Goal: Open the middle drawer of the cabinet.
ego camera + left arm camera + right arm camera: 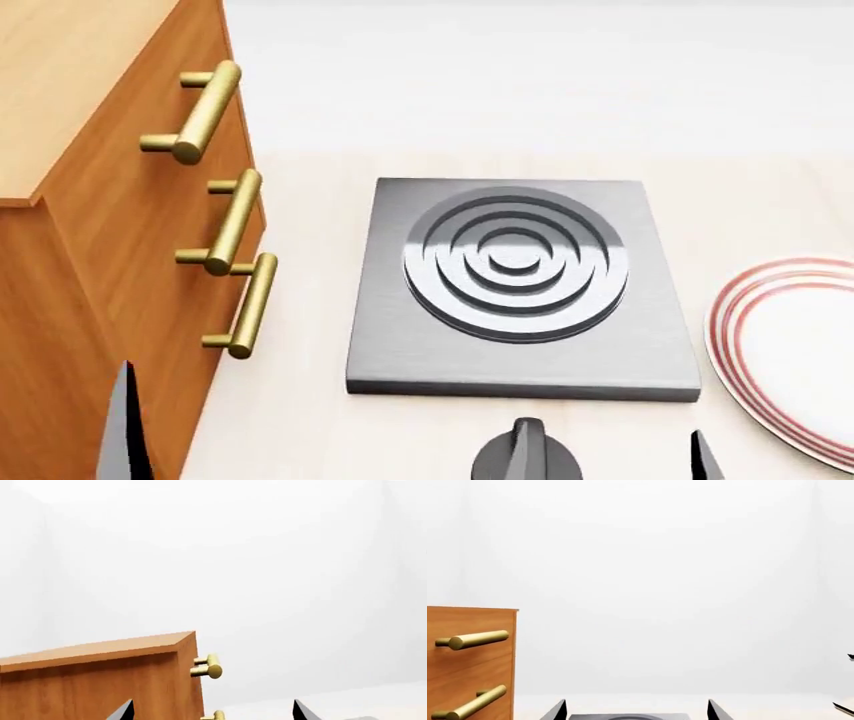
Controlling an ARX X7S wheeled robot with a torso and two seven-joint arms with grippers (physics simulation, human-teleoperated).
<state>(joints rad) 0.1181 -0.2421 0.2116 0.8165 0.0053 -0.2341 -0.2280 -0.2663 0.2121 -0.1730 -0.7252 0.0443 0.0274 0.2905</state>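
Note:
The orange-brown cabinet (94, 130) stands at the left of the head view with three brass bar handles stacked on its front. The middle drawer (158, 235) carries the centre handle (235, 220) and sits flush with the other two fronts. My left gripper (213, 712) is open and low beside the cabinet's front corner (180, 680), touching nothing; one of its fingers (127, 425) shows in the head view. My right gripper (614, 458) is open in front of the hotplate, empty. The right wrist view shows the top handle (474, 640) and the middle one (474, 703).
A grey hotplate (523, 285) with raised rings lies flat to the right of the cabinet. A white plate with red rim bands (787, 350) lies at the far right. A pale tabletop (307, 420) carries all of it, with a white wall behind.

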